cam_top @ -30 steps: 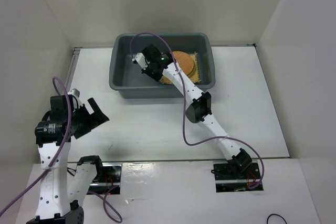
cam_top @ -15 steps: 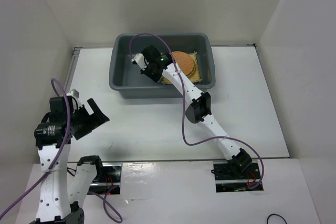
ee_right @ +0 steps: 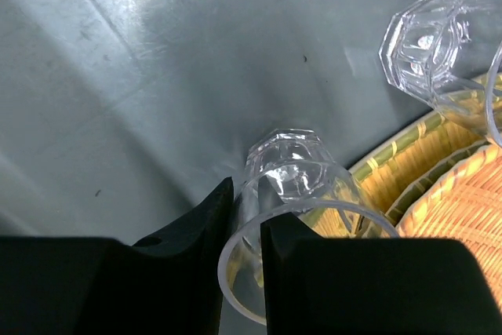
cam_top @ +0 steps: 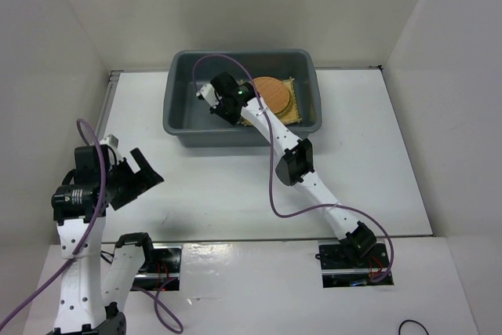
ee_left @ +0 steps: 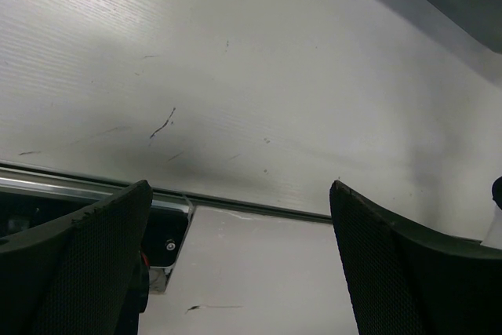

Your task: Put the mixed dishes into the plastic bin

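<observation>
White walls closed in the bench (cam_top: 376, 154) on three sides, and the grey bin (cam_top: 174, 115) sat at its far middle. The right arm, trailing a purple cable (cam_top: 274, 186), reached over the bin's near wall and hid part of its floor from above. Inside, the right tool (ee_right: 251, 205) stood crowded by a clear glass (ee_right: 292, 164), with a second glass (ee_right: 430, 41) beyond it and the woven pieces just beside. The left tool (ee_left: 239, 186) hung over bare bench at the near left, well apart from the bin, its jaws spread wide with nothing between them.

Since a second earlier, the right wrist had moved a little lower in the bin, leaving the orange disc (cam_top: 276, 96) about as visible as before. The left arm had barely moved.

All the dishes in view lay in the bin. The round orange-brown disc rested on the square yellow mat (cam_top: 297, 112) in the right half. In the wrist view the woven edges (ee_right: 404, 164) showed yellow ribs and a greenish curved border. The nearer glass, eight-sided at its base, touched that border, its mouth toward the camera. The right tool's jaws stood close together astride the glass's wall, one outside and one inside the rim. I could not tell whether they pressed it.
</observation>
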Available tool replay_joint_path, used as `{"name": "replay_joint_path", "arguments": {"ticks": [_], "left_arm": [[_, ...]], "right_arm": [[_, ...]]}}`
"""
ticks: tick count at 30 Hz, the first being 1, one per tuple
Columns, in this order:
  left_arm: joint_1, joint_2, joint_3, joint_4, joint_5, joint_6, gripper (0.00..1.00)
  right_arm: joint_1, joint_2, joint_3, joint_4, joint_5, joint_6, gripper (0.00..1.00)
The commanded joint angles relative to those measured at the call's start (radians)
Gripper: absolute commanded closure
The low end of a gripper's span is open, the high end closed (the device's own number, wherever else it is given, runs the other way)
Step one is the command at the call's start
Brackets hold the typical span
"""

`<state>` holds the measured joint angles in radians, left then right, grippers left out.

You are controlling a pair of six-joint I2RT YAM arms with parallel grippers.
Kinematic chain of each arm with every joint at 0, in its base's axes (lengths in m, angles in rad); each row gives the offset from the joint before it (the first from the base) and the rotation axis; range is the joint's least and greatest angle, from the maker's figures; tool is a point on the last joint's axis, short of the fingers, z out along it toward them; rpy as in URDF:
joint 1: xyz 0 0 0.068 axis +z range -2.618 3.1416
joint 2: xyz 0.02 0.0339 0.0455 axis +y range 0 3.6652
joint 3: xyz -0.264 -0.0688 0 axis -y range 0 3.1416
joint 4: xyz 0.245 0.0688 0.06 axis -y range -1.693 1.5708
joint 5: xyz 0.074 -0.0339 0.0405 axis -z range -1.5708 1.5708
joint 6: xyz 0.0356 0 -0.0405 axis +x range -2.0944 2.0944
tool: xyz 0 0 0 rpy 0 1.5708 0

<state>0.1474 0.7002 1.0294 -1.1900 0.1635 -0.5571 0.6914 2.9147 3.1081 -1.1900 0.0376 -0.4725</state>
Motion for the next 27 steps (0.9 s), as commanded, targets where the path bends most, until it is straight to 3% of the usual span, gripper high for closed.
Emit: {"name": "replay_joint_path", "arguments": {"ticks": [1, 5, 6, 7, 8, 15, 23, 27], "left_arm": [[0.006, -0.008, -0.011, 0.006, 0.016, -0.012, 0.00], [0.006, -0.008, -0.022, 0.017, 0.025, -0.012, 0.00], [0.006, -0.008, -0.022, 0.026, 0.025, -0.012, 0.00], [0.006, -0.008, -0.022, 0.026, 0.025, -0.012, 0.00], [0.006, -0.008, -0.022, 0.026, 0.025, -0.012, 0.00], [0.006, 0.012, -0.022, 0.044, 0.025, -0.012, 0.00], [0.006, 0.021, 0.027, 0.084, 0.016, 0.006, 0.00], [0.006, 0.030, 0.069, 0.162, 0.034, 0.017, 0.00]], "right_arm": [[0.010, -0.021, 0.030, 0.058, -0.048, -0.014, 0.76], [0.010, -0.032, 0.030, 0.079, -0.068, -0.014, 0.76], [0.010, -0.032, 0.030, 0.079, -0.068, -0.014, 0.73], [0.010, -0.032, 0.030, 0.079, -0.068, -0.014, 0.61], [0.010, -0.032, 0.030, 0.079, -0.068, -0.014, 0.56], [0.010, -0.043, 0.030, 0.089, -0.039, -0.023, 0.33], [-0.001, -0.293, 0.030, 0.177, -0.021, 0.043, 0.04], [-0.021, -0.452, 0.030, 0.207, -0.007, 0.130, 0.01]]}}
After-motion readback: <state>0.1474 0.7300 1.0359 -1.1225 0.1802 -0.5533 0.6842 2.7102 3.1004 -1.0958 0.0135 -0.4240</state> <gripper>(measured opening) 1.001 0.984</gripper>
